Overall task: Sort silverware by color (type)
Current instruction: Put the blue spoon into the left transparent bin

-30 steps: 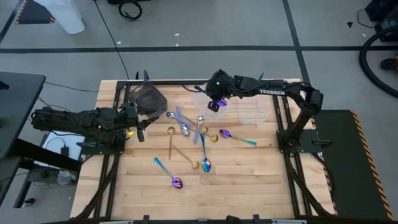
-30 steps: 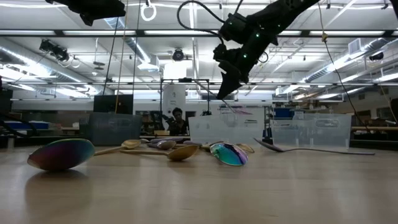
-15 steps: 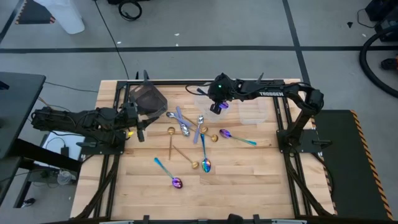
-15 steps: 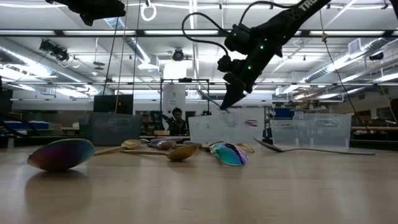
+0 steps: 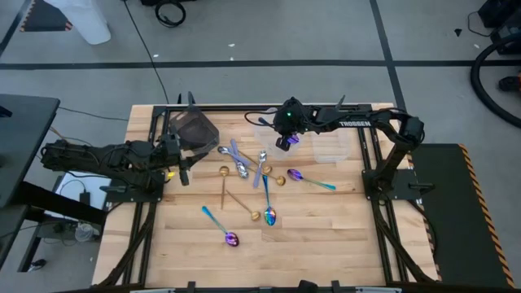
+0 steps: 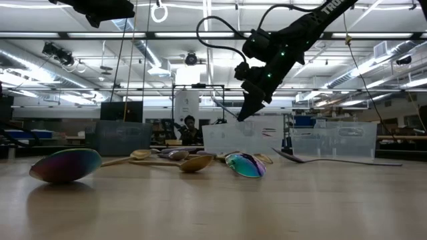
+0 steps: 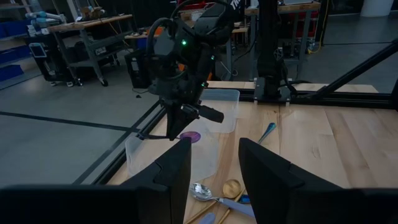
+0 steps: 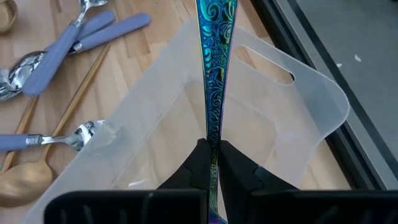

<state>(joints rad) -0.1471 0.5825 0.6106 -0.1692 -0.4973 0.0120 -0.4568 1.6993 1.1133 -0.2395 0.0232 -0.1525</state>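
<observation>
Four views, one table (image 5: 326,244).
Overhead looks straight down; low looks level across; the right wrist looks close, the left one out across the table; all share the clear tub (image 8: 292,118) at twelve o'clock.

The spoons (image 5: 252,181) lie scattered over the middle of the tabletop (image 5: 326,236). Behind them, along the far edge, stand three tubs: one (image 5: 196,129) at the left, one (image 5: 269,130) in the middle, one (image 5: 332,146) to its right. The right end effector (image 5: 283,142) hangs above the middle tub, pinching a spoon (image 8: 214,56). The left end effector (image 5: 184,167) sits at the left edge.

The right hand (image 5: 282,142) (gripping an iridescent spoon (image 8: 214,74)) has sunk a little over the clear tub (image 8: 311,99).
</observation>
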